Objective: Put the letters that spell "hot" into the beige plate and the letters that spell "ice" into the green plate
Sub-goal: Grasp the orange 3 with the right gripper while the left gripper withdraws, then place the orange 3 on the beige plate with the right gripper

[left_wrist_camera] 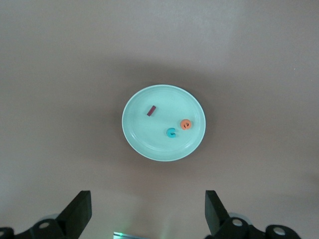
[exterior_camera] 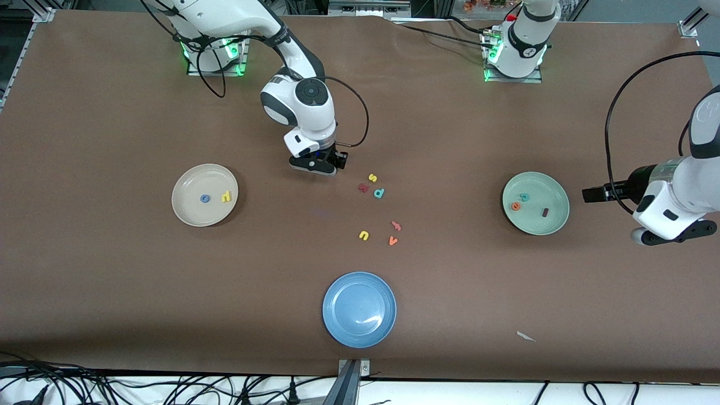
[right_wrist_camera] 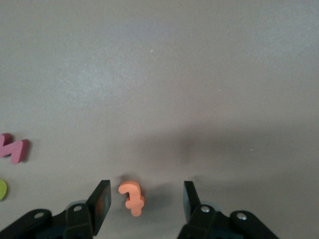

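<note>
The round cream-beige plate (exterior_camera: pixel 185 211) holds the blue foam ring o (exterior_camera: pixel 205 198) and yellow foam h (exterior_camera: pixel 226 196). The orange foam t (exterior_camera: pixel 396 226) lies on the brown table (exterior_camera: pixel 112 281), directly below the right gripper (exterior_camera: pixel 319 166), which hangs with jaws apart and empty. The round mint-green plate (exterior_camera: pixel 554 191) holds the teal foam c (exterior_camera: pixel 524 197), orange foam e (exterior_camera: pixel 516 206) and dark red foam bar i (exterior_camera: pixel 544 212), while the left gripper (left_wrist_camera: pixel 149 209) waits beside it, jaws wide apart and empty.

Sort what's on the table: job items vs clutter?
Job: beige plate, blue o, yellow h, orange t, green plate, teal c, orange e, dark red i.
Clutter: blue plate, yellow s, yellow u, teal p, orange v, dark red k.
</note>
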Tool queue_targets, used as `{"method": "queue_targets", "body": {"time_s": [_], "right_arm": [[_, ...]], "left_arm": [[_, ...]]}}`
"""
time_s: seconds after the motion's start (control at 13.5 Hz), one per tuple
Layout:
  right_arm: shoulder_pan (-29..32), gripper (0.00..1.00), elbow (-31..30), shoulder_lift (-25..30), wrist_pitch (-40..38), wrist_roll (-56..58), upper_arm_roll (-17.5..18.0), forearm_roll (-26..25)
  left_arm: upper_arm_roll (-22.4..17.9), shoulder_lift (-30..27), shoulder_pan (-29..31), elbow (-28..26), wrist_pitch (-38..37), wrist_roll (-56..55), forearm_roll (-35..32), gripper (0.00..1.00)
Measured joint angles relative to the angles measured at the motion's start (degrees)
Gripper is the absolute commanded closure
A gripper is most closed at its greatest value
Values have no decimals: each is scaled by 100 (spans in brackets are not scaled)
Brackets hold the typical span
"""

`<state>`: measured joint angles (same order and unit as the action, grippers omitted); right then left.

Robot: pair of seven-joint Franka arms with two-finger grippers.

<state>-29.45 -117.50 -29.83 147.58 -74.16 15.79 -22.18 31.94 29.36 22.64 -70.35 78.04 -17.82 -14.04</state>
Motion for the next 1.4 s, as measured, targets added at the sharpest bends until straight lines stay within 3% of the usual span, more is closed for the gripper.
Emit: {"method": "queue_targets", "body": {"time_s": [0.22,0.37,0.52,0.74,0.96,1.4], "right_arm": [[-96,33,3,-79,58,-164,16,-99],[-131,34,4,-159,88,-361,17,-325],[-133,44,7,-231,173,-501,16,-484],[-134,69,30,-252,210,-521,17,-513],[-134,92,58,-241,206,-524,16,-514],[-52,95,71,-189,203,-420,-19,-574]], "left_arm": [[-1370,49,-1114,268,0,330,13,0],[-1958,54,-1751,446,49,353,49,0],[-2145,41,-1901,736,70,354,437,7],[-2580,-151,-1862,944,90,819,1129,4],[-2838,-447,-1866,939,192,1045,1256,3],[-2895,-547,-1903,770,278,1398,1265,1]]}}
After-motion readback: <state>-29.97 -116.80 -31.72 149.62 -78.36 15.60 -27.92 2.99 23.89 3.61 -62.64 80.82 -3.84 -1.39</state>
